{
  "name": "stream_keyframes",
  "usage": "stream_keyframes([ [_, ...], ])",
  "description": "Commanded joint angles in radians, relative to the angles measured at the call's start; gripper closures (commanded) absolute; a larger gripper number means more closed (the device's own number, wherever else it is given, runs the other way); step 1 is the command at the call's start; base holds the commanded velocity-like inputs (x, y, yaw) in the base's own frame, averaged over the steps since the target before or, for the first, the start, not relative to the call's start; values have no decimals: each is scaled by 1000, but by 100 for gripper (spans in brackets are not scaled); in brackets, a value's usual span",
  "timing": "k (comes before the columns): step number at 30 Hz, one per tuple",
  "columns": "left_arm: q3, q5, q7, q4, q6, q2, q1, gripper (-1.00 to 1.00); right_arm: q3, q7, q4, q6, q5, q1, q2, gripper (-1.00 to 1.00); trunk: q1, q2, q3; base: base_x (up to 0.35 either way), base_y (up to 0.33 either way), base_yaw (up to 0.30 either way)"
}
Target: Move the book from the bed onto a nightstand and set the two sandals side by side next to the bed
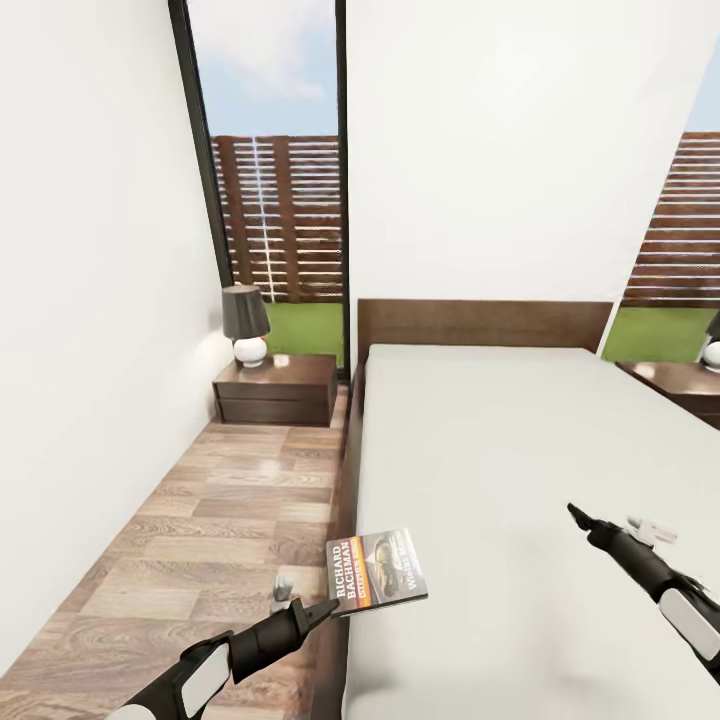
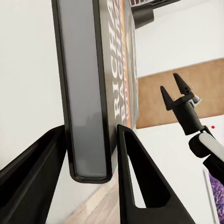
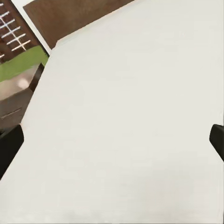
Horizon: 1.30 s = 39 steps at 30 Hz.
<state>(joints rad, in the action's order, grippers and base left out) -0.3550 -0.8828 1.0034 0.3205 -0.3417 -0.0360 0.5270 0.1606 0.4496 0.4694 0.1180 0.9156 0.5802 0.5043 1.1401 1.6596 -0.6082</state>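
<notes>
A simulated robot stands at the foot corner of the bed (image 1: pixel 520 450) in the bedroom, its left gripper (image 1: pixel 328 608) at about 7 o'clock in the head view, clasping the book (image 1: pixel 376 568) by its lower left corner, where the paperback sits at the mattress's near left edge, over the dark frame. The left wrist view supplies what the head camera cannot: the book (image 2: pixel 88 93) stands edge-on between the two black fingers (image 2: pixel 135 177), which close against both of its covers, with the white lettering of its dark band running up the cover. That same view catches the right gripper (image 2: pixel 176 89) across the mattress with its prongs parted. In the head view the right gripper (image 1: pixel 578 515) hangs at 4 o'clock above bare mattress, released and holding nothing. The right wrist view looks up the bed (image 3: pixel 130 116) toward the headboard. A strip of plank floor (image 1: pixel 230 500) runs from 7 toward 10 o'clock between the left wall and the bed, leading to the nightstand (image 1: pixel 277 388), whose lamp (image 1: pixel 245 322) stands on the left part of its top. A second nightstand (image 1: pixel 680 388) sits at 3 o'clock, beside the bed's right edge.
</notes>
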Motion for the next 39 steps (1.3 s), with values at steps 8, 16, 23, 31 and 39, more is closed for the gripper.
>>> stream_keyframes([
  [8,-5,-10,1,0,-10,-1,1,100,5,300,-5,-411,11,1,3,-100,-31,-56,24,0,0,0],
  [16,-4,-10,1,0,-10,-1,1,100,0,519,-213,-439,11,1,15,-100,-62,-112,49,0,0,0],
  [23,-4,-10,1,0,-10,-2,1,100,0,574,-250,-573,7,1,29,-100,-88,-161,71,0,0,0],
  [31,-4,-10,0,0,-10,-2,1,100,3,573,-253,-592,7,1,30,-100,-119,-217,96,0,0,0],
  [39,-5,-10,0,0,-10,-2,1,100,3,570,-255,-553,8,1,30,-100,-150,-273,121,0,0,0],
])
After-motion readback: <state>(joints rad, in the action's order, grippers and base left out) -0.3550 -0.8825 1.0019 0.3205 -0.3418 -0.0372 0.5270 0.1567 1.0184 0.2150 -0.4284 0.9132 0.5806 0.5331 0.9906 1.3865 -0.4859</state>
